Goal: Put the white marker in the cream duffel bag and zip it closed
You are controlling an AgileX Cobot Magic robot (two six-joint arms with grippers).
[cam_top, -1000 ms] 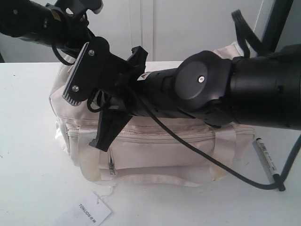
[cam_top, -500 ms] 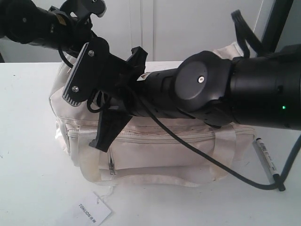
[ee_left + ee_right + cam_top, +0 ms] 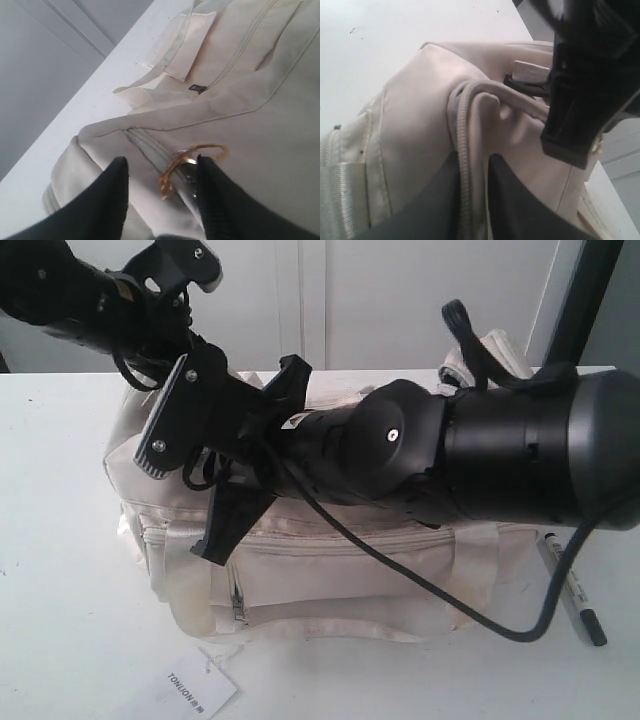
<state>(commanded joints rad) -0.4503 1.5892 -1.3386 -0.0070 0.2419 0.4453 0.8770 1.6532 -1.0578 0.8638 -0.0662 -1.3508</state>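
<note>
Bench space in the middle of the exterior view is taken by the cream duffel bag (image 3: 350,570), set on the white bench (image 3: 60,590) with its long side turned to the camera. Its white tag (image 3: 190,690) is laid on the bench at the lower left of the frame. The white marker (image 3: 565,575) is seen at the lower right, lying on the bench just beside the bag's end and outside it, with its black cap toward the lower edge. The bag's top is crossed by two black arms: the left arm (image 3: 70,290) enters from the upper left, and the right arm (image 3: 500,450) enters from the right and reaches past the middle. A black cable (image 3: 440,600) is hung in front of the bag.

In the left wrist view the left tool (image 3: 161,162) is spread open over the bag's top. The gold ring (image 3: 184,160) of the zipper pull is found between its jaws, close to one finger and not pinched. In the right wrist view the right tool (image 3: 473,157) is placed astride a raised fold of the bag that carries a zipper seam (image 3: 464,130). Whether that fold is pinched or merely straddled cannot be told.
</note>
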